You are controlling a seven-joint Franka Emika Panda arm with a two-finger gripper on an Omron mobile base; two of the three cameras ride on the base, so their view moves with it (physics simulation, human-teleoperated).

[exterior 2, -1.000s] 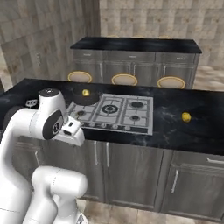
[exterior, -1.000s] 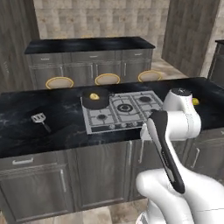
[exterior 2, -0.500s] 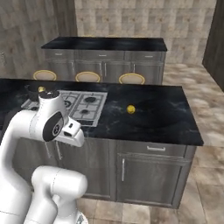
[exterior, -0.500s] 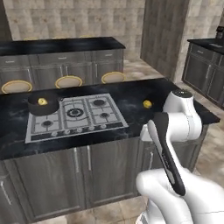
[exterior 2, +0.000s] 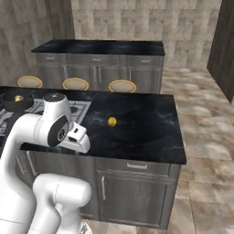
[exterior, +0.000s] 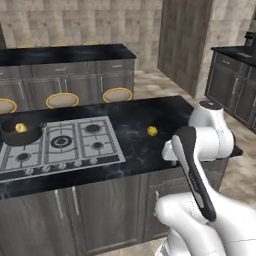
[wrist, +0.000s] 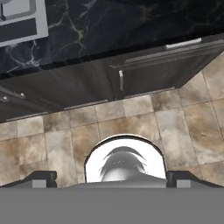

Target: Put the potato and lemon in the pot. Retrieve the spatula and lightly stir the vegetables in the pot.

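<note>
Base rolls right, cooktop slides left in frame | pot [exterior: 20, 133] on far-left burner, one yellow lump [exterior: 20, 128] inside | other lump [exterior: 152, 131] loose on counter [exterior: 135, 150] | gripper fingers spread, empty | risk: round lump rolls away if nudged

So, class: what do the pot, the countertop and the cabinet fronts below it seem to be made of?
Pot: dark metal by the look, matte, no shine.
Countertop: black marble-like stone, polished, with pale veins.
Cabinet fronts: dark grey wood, faint vertical grain, satin; possibly laminate.
</note>
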